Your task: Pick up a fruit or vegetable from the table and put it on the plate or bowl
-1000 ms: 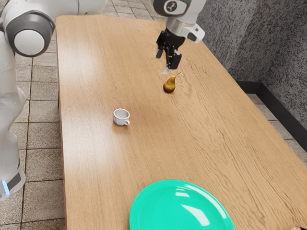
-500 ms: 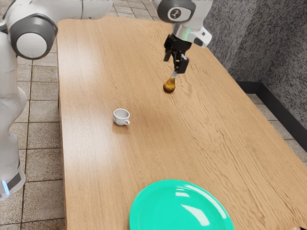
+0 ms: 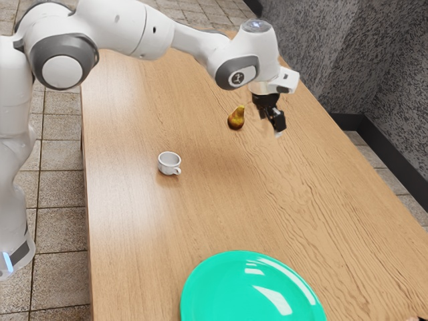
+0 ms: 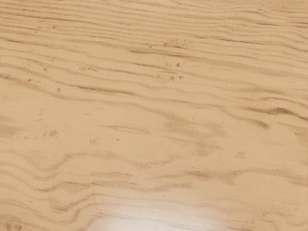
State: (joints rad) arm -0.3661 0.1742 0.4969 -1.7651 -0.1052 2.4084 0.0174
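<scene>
A small yellow-brown pear (image 3: pixel 235 118) stands upright on the wooden table (image 3: pixel 200 200), past its middle. My black gripper (image 3: pixel 278 131) hangs just above the table to the exterior view's right of the pear. It is a short gap away from the fruit and holds nothing. The green plate (image 3: pixel 251 287) lies at the table's near edge, far from both. In the wrist view there is bare wood grain of the table (image 4: pixel 154 115) under my hand.
A small white cup (image 3: pixel 169 162) sits on the table to the exterior view's left of the pear, nearer the camera. A speckled grey wall (image 3: pixel 361 47) runs along the table's far right side. Tiled floor (image 3: pixel 53 194) lies to the left.
My hand has swung from above the pear to its right and dropped lower, while the arm stretched out across the table. The pear, cup and plate have not moved.
</scene>
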